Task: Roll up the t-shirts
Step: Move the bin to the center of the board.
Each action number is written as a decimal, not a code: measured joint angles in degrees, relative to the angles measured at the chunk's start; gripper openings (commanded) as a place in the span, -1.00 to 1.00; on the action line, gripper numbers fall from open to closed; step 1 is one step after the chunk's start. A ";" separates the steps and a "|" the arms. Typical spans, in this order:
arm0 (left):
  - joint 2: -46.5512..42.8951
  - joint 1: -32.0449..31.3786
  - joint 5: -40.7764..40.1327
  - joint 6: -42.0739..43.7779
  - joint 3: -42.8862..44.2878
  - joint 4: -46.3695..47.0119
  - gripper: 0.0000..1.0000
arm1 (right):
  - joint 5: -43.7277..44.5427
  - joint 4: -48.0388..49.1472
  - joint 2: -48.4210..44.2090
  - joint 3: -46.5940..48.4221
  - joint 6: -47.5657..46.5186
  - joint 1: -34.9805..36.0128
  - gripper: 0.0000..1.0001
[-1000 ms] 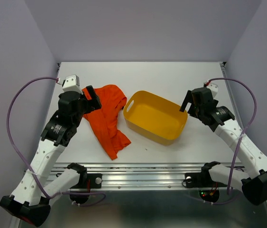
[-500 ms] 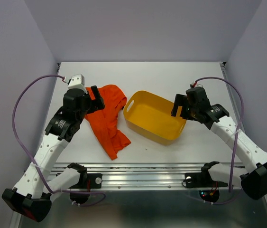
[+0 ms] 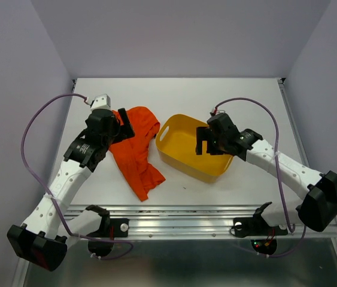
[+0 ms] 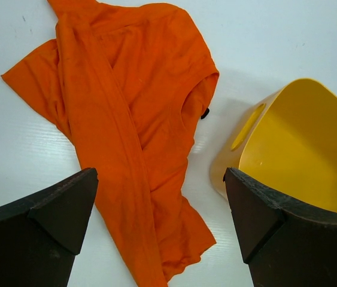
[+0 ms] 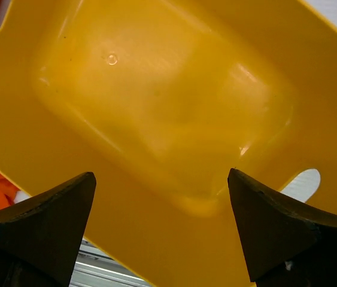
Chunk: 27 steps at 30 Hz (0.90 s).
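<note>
T-shirt: plain orange-red short-sleeved t-shirt of thin soft fabric (image 3: 135, 152), crumpled and partly folded over itself, lying unheld on the white table (image 3: 228, 95), just left of the tub.
Tub: yellow plastic tub with handle slots (image 3: 186, 168), upright.
Right gripper (image 3: 207, 142): jaws spread wide, gripping nothing, poised over the tub's interior.
Left gripper (image 3: 120, 124): jaws spread wide, gripping nothing, above the shirt's far portion.
Progress: judged not begun; flattening and rolling remain.
</note>
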 measured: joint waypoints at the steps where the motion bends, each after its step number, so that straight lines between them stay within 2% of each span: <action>1: 0.20 0.00 0.00 -0.15 0.00 -0.11 0.98 | 0.00 0.24 0.98 0.11 0.04 0.37 0.94; 8: 0.39 0.00 -0.04 -1.01 -0.15 -0.33 0.98 | 0.11 1.57 6.84 1.40 0.35 0.87 0.98; 17: 3.23 0.00 -0.83 -2.95 -0.59 -2.40 0.98 | 4.98 2.27 13.60 5.46 0.66 -0.31 1.00; 27: 3.30 0.00 -0.87 -3.61 -0.85 -3.21 0.98 | 7.23 3.13 19.39 8.37 -1.09 -14.14 1.00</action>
